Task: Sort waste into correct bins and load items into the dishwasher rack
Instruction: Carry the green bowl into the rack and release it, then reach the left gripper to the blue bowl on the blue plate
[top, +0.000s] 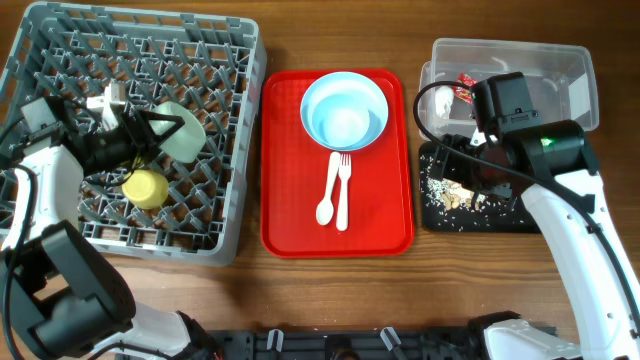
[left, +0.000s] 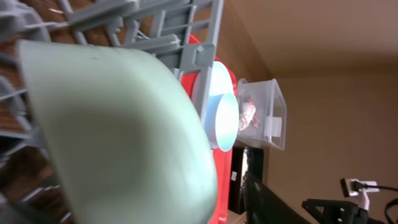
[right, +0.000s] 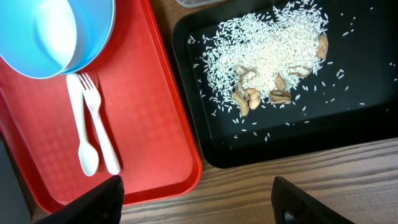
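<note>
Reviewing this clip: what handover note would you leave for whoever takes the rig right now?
Left end effector: at the green bowl in the rack; grip cannot be told.
Right end effector: open, empty, above the black tray.
Done: yellow cup in rack; wrapper and white scrap in clear tub; rice in black tray.
Left: blue bowl, plate under it, spoon and fork, all on the red tray.
</note>
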